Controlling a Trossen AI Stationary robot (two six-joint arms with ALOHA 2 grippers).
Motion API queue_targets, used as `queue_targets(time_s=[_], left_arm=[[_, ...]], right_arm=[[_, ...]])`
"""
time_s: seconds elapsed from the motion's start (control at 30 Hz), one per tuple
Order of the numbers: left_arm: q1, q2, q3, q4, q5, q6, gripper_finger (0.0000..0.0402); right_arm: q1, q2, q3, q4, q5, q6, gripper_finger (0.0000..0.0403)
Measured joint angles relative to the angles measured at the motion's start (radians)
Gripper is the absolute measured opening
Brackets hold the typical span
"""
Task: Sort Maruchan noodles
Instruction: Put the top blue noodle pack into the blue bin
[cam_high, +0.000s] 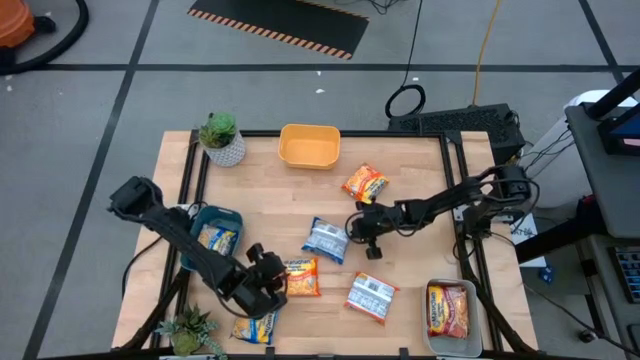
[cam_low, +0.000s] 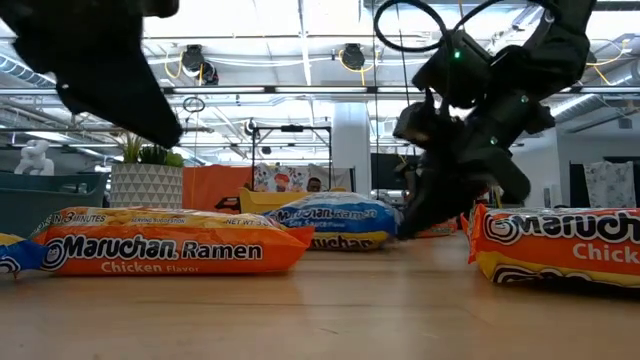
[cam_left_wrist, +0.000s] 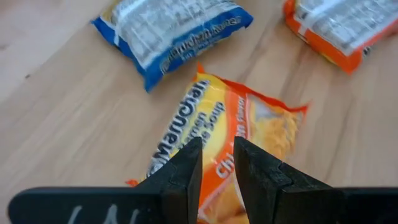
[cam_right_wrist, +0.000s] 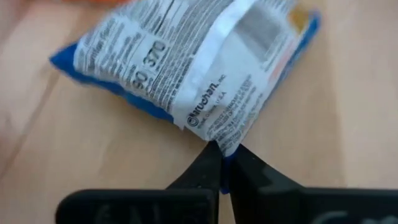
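Note:
Several Maruchan noodle packets lie flat on the wooden table. My right gripper (cam_high: 353, 232) is shut on a blue and white packet (cam_high: 325, 240) at the table's middle, lying printed back up in the right wrist view. My left gripper (cam_left_wrist: 217, 146) hovers over an orange packet (cam_left_wrist: 249, 130) near the front, its fingers narrowly open and touching nothing. Other packets: an orange one (cam_high: 364, 183) farther back, an orange and white one (cam_high: 372, 297) front right, an orange one (cam_high: 255, 328) at the front edge. My right gripper pinches the blue packet's wrapper edge (cam_right_wrist: 225, 144) between its two fingertips, at the side toward the table's right. The fingers slant down from the right. The packet lies on the table.
A yellow bin (cam_high: 310, 147) stands at the back middle. A blue bin (cam_high: 232, 218) at the left holds a blue packet, and a clear bin (cam_high: 432, 335) at the front right holds a red one. Potted plants stand at the back left (cam_high: 220, 138) and front left (cam_high: 190, 330).

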Motion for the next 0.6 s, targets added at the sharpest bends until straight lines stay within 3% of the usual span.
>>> queue_targets(time_s=[0.13, 0.27, 0.6], left_arm=[[0.029, 0.000, 0.000, 0.016, 0.000, 0.012, 0.0097], [0.046, 0.000, 0.000, 0.108, 0.000, 0.098, 0.0098], [0.097, 0.000, 0.000, 0.390, 0.000, 0.524, 0.0103]], right_arm=[[0.003, -0.051, 0.000, 0.010, 0.000, 0.029, 0.0004], [0.017, -0.101, 0.001, 0.014, 0.000, 0.158, 0.0002], [0.033, -0.221, 0.001, -0.021, 0.000, 0.332, 0.0002]])
